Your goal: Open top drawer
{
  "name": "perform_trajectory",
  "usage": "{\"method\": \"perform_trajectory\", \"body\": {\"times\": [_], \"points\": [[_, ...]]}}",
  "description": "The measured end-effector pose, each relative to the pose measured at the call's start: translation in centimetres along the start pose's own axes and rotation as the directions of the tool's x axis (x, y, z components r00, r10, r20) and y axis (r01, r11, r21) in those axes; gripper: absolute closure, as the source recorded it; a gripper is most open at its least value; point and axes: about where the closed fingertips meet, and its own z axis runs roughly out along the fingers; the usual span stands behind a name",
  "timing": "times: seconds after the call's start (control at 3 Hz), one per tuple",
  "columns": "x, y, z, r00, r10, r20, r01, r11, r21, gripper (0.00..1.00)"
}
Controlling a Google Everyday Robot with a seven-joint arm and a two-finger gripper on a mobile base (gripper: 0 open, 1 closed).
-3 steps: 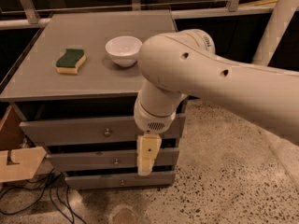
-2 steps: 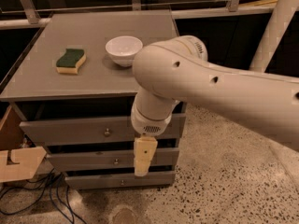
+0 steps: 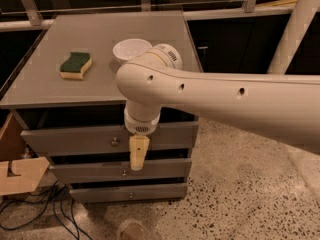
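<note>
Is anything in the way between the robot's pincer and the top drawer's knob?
Nothing visible is. The pincer hangs in front of the top drawer, just right of its knob, with no object between them.

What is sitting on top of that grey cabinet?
A green-and-yellow sponge and a white bowl. The robot arm covers the front right of the cabinet top. Its gripper hangs lower, before the top drawer.

text: honestly nothing readable, no labels, brands or numbers | gripper (image 3: 137,157): hangs pointing down off the white arm (image 3: 225,99), in front of the top drawer (image 3: 75,140), just right of its round knob (image 3: 115,142), tip over the upper edge of the middle drawer (image 3: 165,168)
</note>
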Motion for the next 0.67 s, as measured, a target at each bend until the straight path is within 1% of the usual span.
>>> {"method": "perform_trajectory", "body": {"times": [0.67], "points": [[-0.2, -0.9, 2.6, 1.0, -0.001, 0.002, 0.001, 0.9998, -0.02, 0.0]]}}
